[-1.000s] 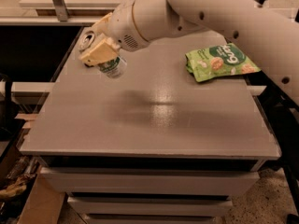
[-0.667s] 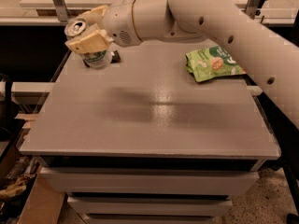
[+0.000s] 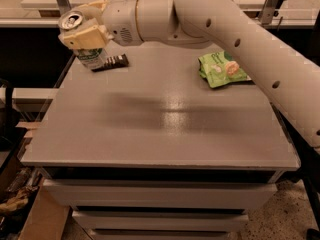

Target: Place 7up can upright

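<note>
hand (image 3: 82,31) far-left over table (image 3: 160,134) (around 7up can (image 3: 90,58)) | candy bar (image 3: 111,62) beside | bag (image 3: 222,70) right

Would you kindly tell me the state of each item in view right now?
7up can: gripped, roughly upright, top showing, at the far-left corner of the table.
gripper: shut on the 7up can, far left.
candy bar: lying flat beside the can.
snack bag: lying flat, far right.
</note>
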### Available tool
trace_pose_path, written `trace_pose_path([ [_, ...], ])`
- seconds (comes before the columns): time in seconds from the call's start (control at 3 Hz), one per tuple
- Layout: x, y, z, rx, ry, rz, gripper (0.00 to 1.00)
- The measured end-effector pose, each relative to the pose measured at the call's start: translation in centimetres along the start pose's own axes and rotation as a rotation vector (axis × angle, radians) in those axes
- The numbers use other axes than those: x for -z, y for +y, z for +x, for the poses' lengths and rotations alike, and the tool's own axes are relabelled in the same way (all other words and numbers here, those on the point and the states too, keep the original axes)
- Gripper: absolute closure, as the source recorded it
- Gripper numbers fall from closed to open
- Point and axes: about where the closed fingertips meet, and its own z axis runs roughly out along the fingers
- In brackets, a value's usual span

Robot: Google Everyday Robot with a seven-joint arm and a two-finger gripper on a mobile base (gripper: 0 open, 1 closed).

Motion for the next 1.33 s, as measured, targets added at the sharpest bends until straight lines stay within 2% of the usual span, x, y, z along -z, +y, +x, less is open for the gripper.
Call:
trace_pose_path([
  [0.33, -0.6, 0.5, 0.8, -0.044, 0.024, -0.022, 1.0],
  [1.0, -1.7, 2.3, 5.3, -0.191, 0.081, -0.077, 1.0],
  [1.33, -2.2, 2.8, 7.3, -0.246, 0.083, -0.085, 1.0],
])
